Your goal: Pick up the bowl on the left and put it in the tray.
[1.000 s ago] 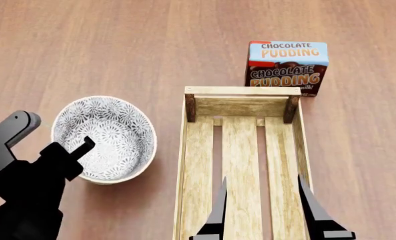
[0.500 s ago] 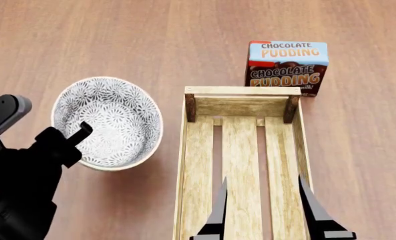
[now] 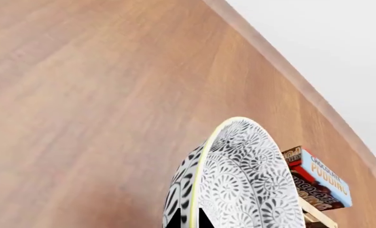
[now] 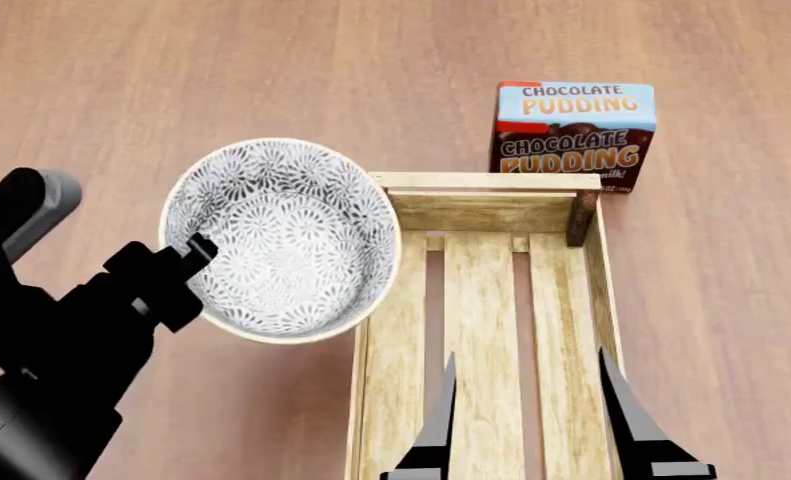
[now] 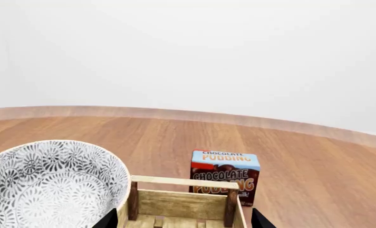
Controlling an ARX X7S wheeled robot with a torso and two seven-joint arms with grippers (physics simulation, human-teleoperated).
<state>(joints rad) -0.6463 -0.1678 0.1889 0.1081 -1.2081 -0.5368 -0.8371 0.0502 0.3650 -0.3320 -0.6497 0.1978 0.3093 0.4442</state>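
The floral white bowl (image 4: 288,238) hangs tilted above the table, its right rim overlapping the tray's left wall. My left gripper (image 4: 198,262) is shut on the bowl's near-left rim. In the left wrist view the two fingertips pinch the bowl (image 3: 245,180) rim between them at my left gripper (image 3: 189,219). The light-wood tray (image 4: 575,330) lies lengthwise at centre right. My right gripper (image 4: 535,415) is open, its fingers spread over the tray's near slats. The right wrist view shows the bowl (image 5: 48,185) beside the tray (image 5: 184,202), with my right gripper (image 5: 182,219) open.
A chocolate pudding box (image 4: 573,133) stands just beyond the tray's far end, also seen as the pudding box (image 5: 225,175) in the right wrist view and the pudding box (image 3: 318,183) in the left wrist view. Wooden tabletop (image 4: 168,90) extends all around.
My left gripper has lifted the bowl and carried it rightward; the bowl now overlaps the tray's left wall. The right arm has stayed still.
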